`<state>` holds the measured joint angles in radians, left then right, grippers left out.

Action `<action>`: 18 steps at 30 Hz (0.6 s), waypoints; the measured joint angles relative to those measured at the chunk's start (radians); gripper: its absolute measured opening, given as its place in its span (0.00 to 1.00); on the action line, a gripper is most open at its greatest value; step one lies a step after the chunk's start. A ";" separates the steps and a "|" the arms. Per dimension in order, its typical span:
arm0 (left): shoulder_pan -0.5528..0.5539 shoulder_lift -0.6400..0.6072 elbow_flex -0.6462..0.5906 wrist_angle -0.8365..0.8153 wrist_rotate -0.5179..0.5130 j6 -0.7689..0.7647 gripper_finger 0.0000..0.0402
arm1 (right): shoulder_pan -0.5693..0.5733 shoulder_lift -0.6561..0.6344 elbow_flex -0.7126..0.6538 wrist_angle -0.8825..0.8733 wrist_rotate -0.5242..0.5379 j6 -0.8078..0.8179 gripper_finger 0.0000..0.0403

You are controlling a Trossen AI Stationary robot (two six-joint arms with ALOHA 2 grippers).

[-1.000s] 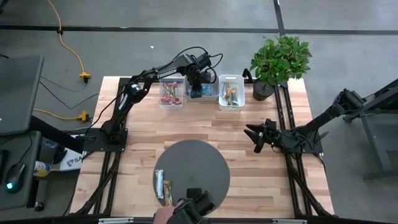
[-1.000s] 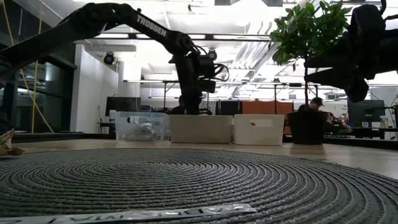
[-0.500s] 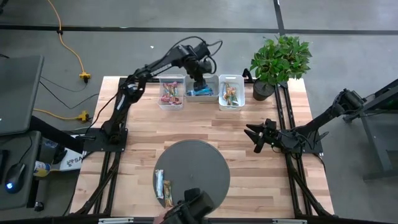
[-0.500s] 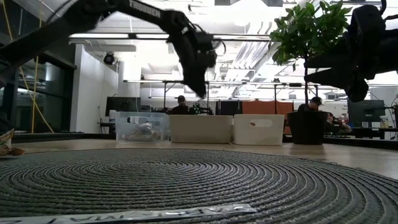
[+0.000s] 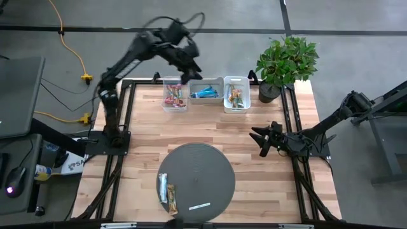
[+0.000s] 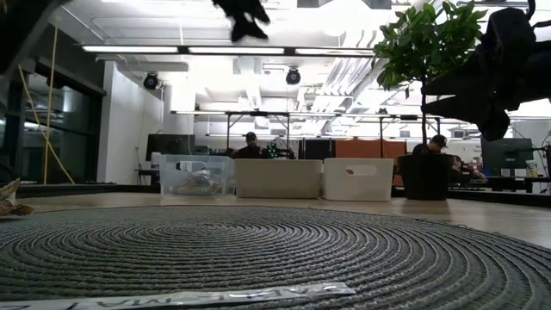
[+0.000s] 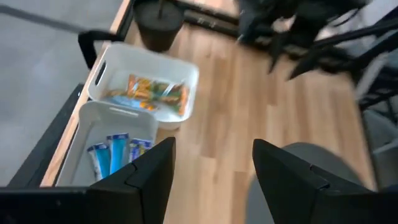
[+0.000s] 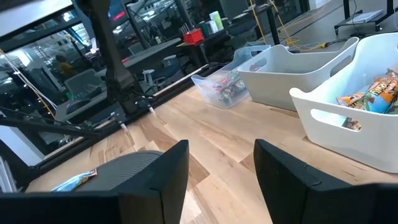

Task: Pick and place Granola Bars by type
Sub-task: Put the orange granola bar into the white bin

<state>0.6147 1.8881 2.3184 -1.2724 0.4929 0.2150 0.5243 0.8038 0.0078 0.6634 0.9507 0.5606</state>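
My left gripper [image 5: 186, 71] is open and empty, raised high over the far edge above the bins; the low view shows it near the ceiling lights [image 6: 245, 19]. Its wrist view looks down between the fingers [image 7: 211, 180] onto blue granola bars [image 7: 115, 151] in the middle white bin and orange-green bars [image 7: 149, 89] in the right white bin. Red-pink bars [image 5: 175, 95] lie in the clear left bin. Two more bars [image 5: 166, 192] lie at the round grey mat's left edge. My right gripper [image 5: 261, 141] waits open at the table's right side, touching nothing.
Three bins [image 5: 206, 93] stand in a row along the far edge, beside a potted plant [image 5: 284, 60] at the far right corner. The round woven mat [image 5: 196, 172] fills the near middle, with a thin white label strip [image 5: 199, 206] on it.
My left gripper has lifted out of the middle bin, risen high and swung toward the table's left and far side. A person's hand at the mat's near edge has withdrawn, uncovering the white strip.
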 joint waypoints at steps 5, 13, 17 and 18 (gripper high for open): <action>-0.018 -0.146 0.001 -0.115 0.037 -0.058 0.52 | 0.000 0.000 0.000 -0.002 0.000 -0.003 0.41; -0.204 -0.293 0.000 -0.304 -0.121 -0.169 0.52 | 0.000 0.000 0.000 -0.011 -0.004 -0.003 0.41; -0.341 -0.360 -0.001 -0.283 -0.242 -0.254 0.52 | 0.000 0.000 0.000 -0.017 -0.008 -0.003 0.41; -0.371 -0.380 -0.001 -0.276 -0.270 -0.271 0.52 | 0.000 0.000 0.000 -0.017 -0.012 -0.003 0.41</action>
<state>0.2440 1.5078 2.3173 -1.5480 0.2226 -0.0559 0.5243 0.8039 0.0078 0.6468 0.9388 0.5571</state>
